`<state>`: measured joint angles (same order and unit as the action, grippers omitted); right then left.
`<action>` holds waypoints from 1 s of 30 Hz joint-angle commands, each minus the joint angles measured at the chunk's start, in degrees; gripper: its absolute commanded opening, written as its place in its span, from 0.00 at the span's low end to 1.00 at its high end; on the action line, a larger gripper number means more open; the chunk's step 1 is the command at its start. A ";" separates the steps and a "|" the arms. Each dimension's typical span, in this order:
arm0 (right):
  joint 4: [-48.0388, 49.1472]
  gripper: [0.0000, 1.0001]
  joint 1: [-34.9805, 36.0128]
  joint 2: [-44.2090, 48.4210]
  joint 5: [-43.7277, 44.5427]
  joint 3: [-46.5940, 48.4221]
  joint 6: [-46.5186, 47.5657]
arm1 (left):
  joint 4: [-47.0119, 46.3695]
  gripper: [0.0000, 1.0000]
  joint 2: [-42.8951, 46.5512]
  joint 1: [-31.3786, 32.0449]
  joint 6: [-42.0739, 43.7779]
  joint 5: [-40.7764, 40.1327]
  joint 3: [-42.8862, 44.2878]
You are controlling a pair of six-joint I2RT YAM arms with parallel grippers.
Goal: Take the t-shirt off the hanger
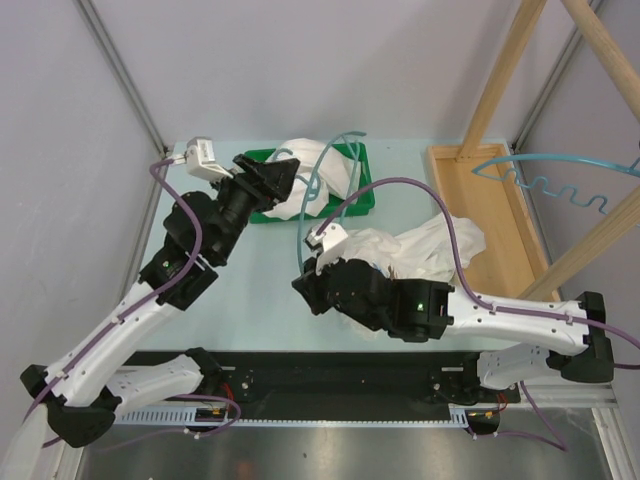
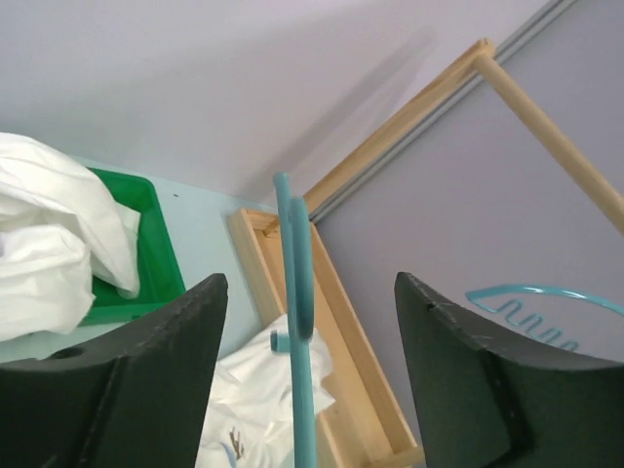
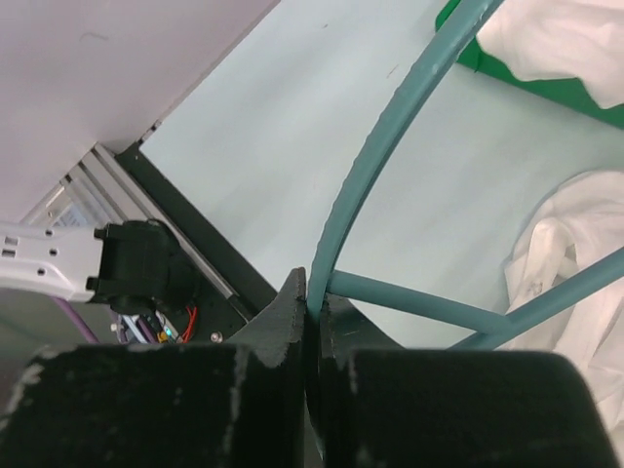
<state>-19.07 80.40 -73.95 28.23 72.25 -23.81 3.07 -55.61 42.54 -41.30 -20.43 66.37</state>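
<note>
right pincer (image 3: 314, 292) clenched on the teal hanger (image 3: 363, 171), clear only from its wrist; left pincer (image 2: 310, 285) released, the hanger's long axis upright between its fingers (image 2: 146, 370).

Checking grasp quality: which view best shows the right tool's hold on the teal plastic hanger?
Right wrist: the teal plastic hanger runs straight into the right tool, jaws shut on its rod, contact in plain sight. Top external shows the hanger's arc, but the right arm hides the grip. Left wrist shows the hanger edge-on, no grip visible.
</note>
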 commanded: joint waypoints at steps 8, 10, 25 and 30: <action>6.23 0.00 -9.73 2.50 2.52 11.16 -1.94 | 5.28 1.00 14.64 0.26 11.06 0.39 0.61; 11.05 0.00 -10.70 1.97 7.44 12.30 -0.45 | 5.54 0.99 18.43 0.26 12.11 -1.54 -1.15; 31.36 0.00 -27.93 -3.13 34.16 24.35 0.07 | 10.64 0.96 20.02 0.26 11.33 3.98 -5.54; 31.81 0.00 -32.06 -0.67 34.61 24.78 -2.02 | 10.02 0.95 19.14 0.26 10.36 6.10 -6.69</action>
<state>8.05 50.46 -77.65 58.04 94.30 -22.90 13.85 -36.03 42.54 -30.02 -17.72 60.07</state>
